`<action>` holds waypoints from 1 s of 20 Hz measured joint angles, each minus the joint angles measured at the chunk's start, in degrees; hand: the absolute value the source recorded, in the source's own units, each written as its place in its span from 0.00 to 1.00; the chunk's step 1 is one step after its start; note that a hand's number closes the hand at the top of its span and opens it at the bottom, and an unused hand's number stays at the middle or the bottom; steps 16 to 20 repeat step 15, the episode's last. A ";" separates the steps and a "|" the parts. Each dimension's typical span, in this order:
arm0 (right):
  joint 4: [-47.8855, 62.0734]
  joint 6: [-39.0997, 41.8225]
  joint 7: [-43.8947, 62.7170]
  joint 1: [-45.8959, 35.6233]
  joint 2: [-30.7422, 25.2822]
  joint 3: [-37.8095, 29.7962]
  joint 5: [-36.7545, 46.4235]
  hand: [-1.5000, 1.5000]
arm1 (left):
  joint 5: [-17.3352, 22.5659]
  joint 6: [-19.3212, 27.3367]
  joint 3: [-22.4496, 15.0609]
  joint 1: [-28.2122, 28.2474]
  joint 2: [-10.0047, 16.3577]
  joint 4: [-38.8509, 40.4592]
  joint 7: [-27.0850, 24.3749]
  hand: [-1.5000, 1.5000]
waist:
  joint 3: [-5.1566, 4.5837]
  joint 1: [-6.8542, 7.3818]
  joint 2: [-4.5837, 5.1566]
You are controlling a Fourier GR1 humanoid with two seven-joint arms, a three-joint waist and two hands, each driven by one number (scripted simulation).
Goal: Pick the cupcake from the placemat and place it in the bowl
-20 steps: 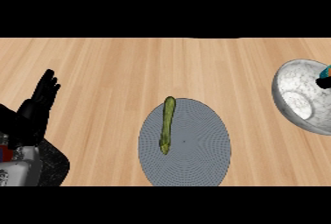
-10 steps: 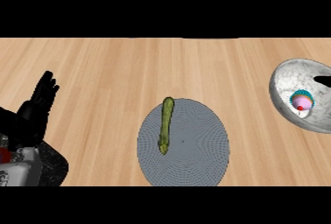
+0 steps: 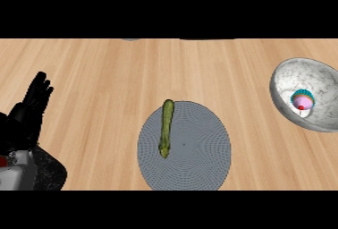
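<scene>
The cupcake (image 3: 302, 102) sits inside the bowl (image 3: 318, 74), nearer its centre than one second ago. The left hand (image 3: 27, 112) remains open, fingers up, at the left edge.

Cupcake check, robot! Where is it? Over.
Left hand open, resting at left; right hand out of view. Cupcake in bowl. Green stalk lies on placemat.
</scene>
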 measured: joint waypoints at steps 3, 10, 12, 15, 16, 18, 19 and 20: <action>-6.16 3.86 0.63 6.49 0.41 -2.72 -4.64 0.00 | -0.14 -0.25 -0.22 0.38 -0.39 -0.50 0.02 0.50 | -0.03 0.06 0.02; -16.73 17.16 0.29 21.78 1.82 -11.44 -17.99 0.00 | -0.41 -0.40 0.14 0.84 -0.75 -0.61 -0.45 0.50 | -0.07 -0.16 0.03; -19.33 20.05 -0.71 25.24 3.23 -13.35 -21.27 0.00 | 0.07 -1.28 0.65 0.56 -0.31 -0.24 -0.57 0.50 | -0.05 0.08 0.10; -22.00 23.46 -0.67 28.44 3.47 -15.55 -25.68 0.00 | -0.88 -0.86 0.06 0.28 -1.17 -0.19 -0.56 0.50 | -0.04 0.46 0.19; -22.00 23.46 -0.67 28.44 3.47 -15.55 -25.68 0.00 | -0.88 -0.86 0.06 0.28 -1.17 -0.19 -0.56 0.50 | -0.04 0.46 0.19; -22.00 23.46 -0.67 28.44 3.47 -15.55 -25.68 0.00 | -0.88 -0.86 0.06 0.28 -1.17 -0.19 -0.56 0.50 | -0.04 0.46 0.19; -22.00 23.46 -0.67 28.44 3.47 -15.55 -25.68 0.00 | -0.88 -0.86 0.06 0.28 -1.17 -0.19 -0.56 0.50 | -0.04 0.46 0.19; -22.00 23.46 -0.67 28.44 3.47 -15.55 -25.68 0.00 | -0.88 -0.86 0.06 0.28 -1.17 -0.19 -0.56 0.50 | -0.04 0.46 0.19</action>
